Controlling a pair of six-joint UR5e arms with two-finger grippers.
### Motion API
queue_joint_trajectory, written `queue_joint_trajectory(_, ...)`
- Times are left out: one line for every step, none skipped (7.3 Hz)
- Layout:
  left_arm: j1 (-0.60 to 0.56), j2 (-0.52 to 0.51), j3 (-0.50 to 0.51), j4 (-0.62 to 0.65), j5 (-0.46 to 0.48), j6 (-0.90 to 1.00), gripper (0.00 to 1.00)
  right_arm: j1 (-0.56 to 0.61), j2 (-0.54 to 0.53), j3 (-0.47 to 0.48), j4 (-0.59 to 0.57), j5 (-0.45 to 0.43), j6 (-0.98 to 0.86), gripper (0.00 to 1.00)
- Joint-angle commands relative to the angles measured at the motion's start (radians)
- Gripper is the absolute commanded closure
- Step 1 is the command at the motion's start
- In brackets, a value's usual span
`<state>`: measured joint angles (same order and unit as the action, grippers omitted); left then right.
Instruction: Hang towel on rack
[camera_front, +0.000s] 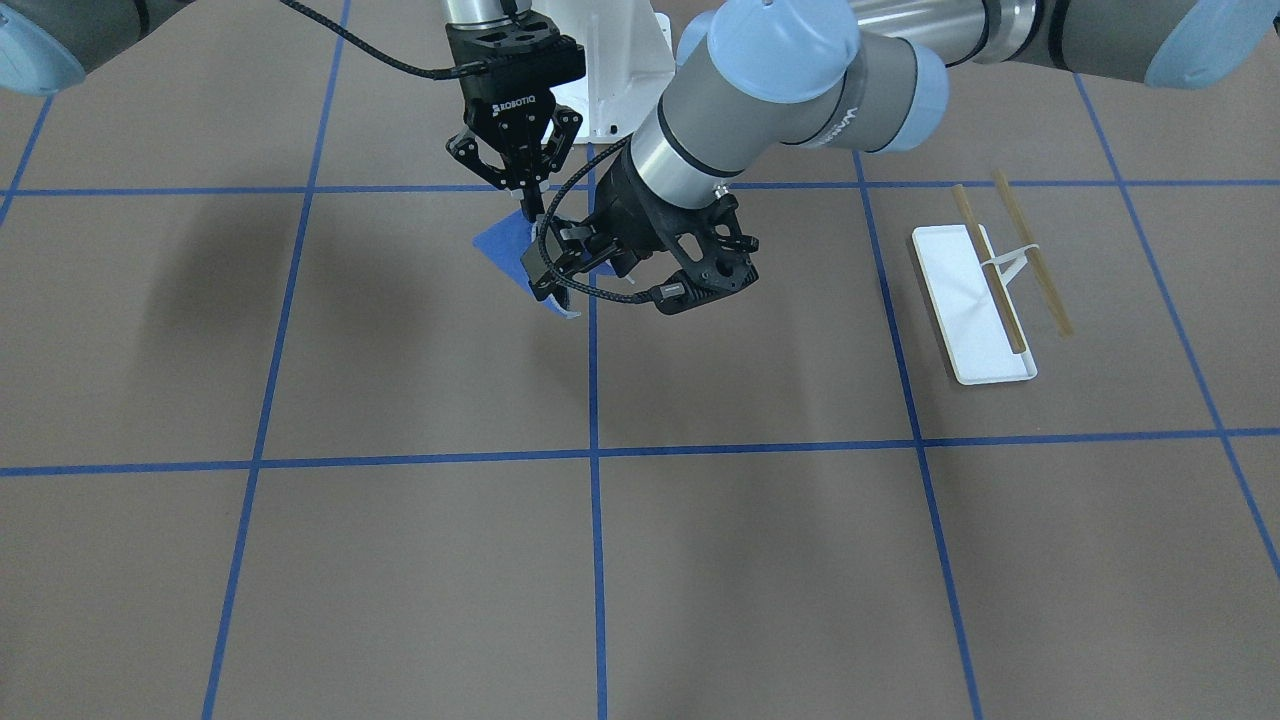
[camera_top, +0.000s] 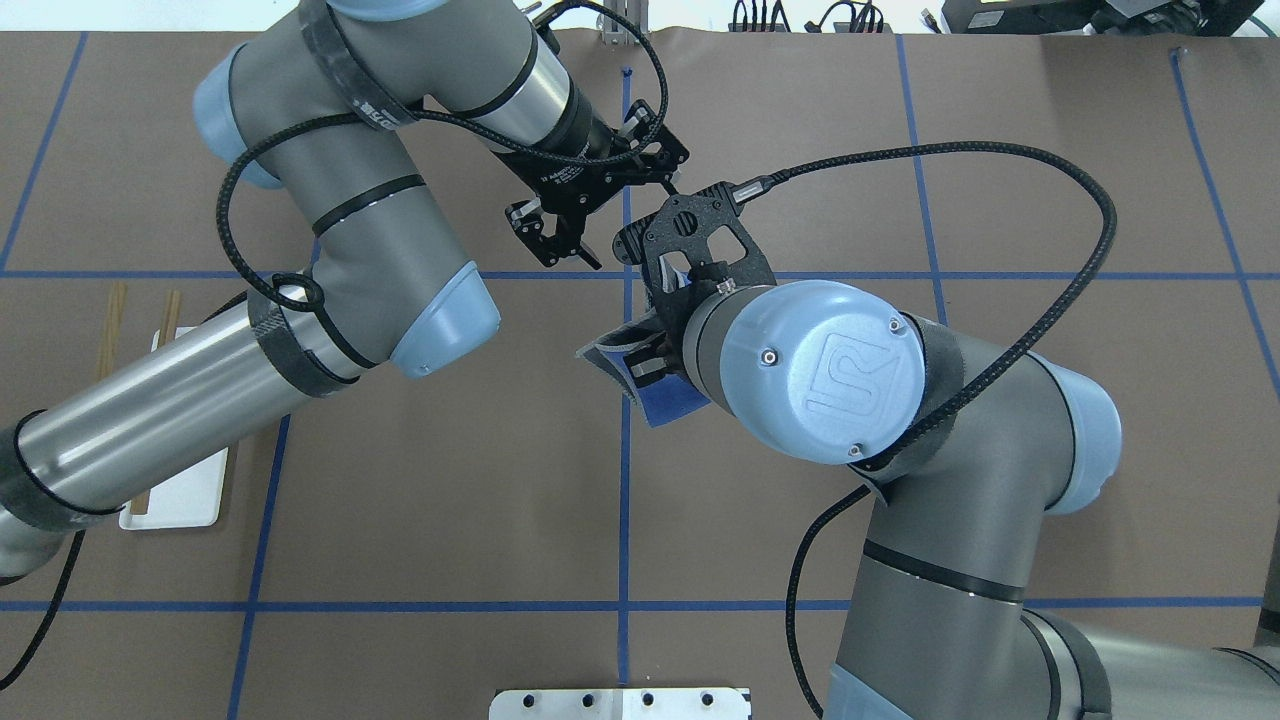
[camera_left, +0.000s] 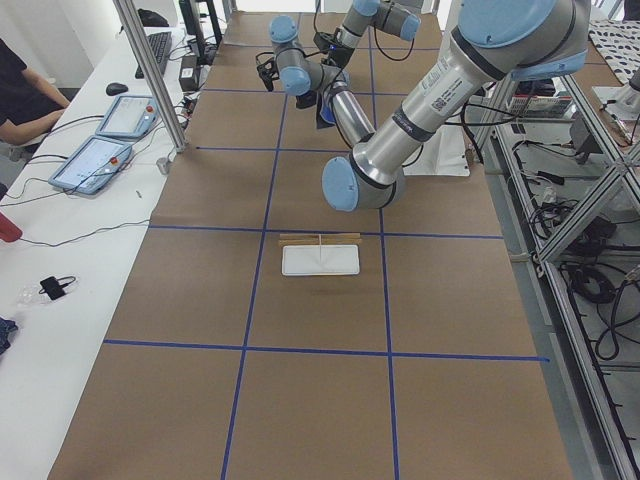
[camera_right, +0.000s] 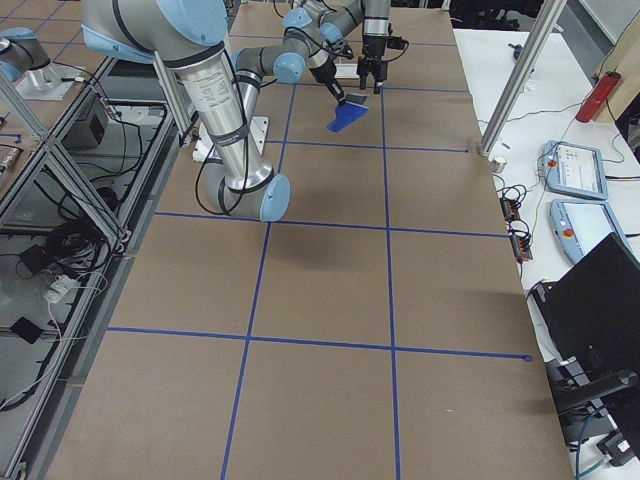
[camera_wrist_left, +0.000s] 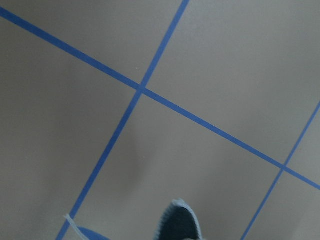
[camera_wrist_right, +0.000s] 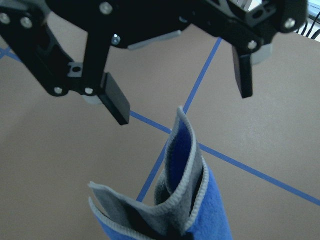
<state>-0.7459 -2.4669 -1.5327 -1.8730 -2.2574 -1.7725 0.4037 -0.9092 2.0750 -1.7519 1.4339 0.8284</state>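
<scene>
Near the centre tape line (camera_front: 593, 400), my right hand (camera_front: 531, 210) pinches the towel (camera_front: 497, 243), which hangs folded over the worktop (camera_front: 760, 560). My left hand (camera_wrist_right: 178, 92) sits spread just beside it. I see the rack (camera_front: 970, 330) well apart, on the left.

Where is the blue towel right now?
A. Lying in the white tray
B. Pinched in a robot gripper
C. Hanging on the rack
B: the right gripper pinches the towel, while the rack stands apart with nothing on it.
</scene>
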Motion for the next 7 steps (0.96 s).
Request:
queue_joint_trajectory(0.028,-0.009,0.023,-0.028,0.027,-0.004,0.26,0.000,0.000,0.004,0.000,0.000,0.000,1.00)
queue_joint_trajectory(0.028,-0.012,0.022,-0.028,0.027,-0.005,0.58,0.000,-0.002,0.004,0.000,0.000,0.000,1.00)
queue_joint_trajectory(0.028,-0.015,0.022,-0.026,0.027,-0.005,0.79,0.000,-0.003,0.004,-0.001,0.000,0.000,1.00)
queue_joint_trajectory(0.028,-0.014,0.020,-0.025,0.027,-0.005,0.90,0.000,-0.011,0.004,0.000,0.000,0.000,1.00)
queue_joint_trajectory(0.028,-0.014,0.020,-0.025,0.027,-0.005,1.00,0.000,-0.011,0.004,0.000,0.000,0.000,1.00)
queue_joint_trajectory(0.028,-0.014,0.020,-0.025,0.027,-0.005,1.00,0.000,-0.011,0.005,-0.001,0.000,0.000,1.00)
queue_joint_trajectory(0.028,-0.012,0.022,-0.021,0.028,-0.005,1.00,-0.002,-0.014,0.005,0.000,0.000,0.000,1.00)
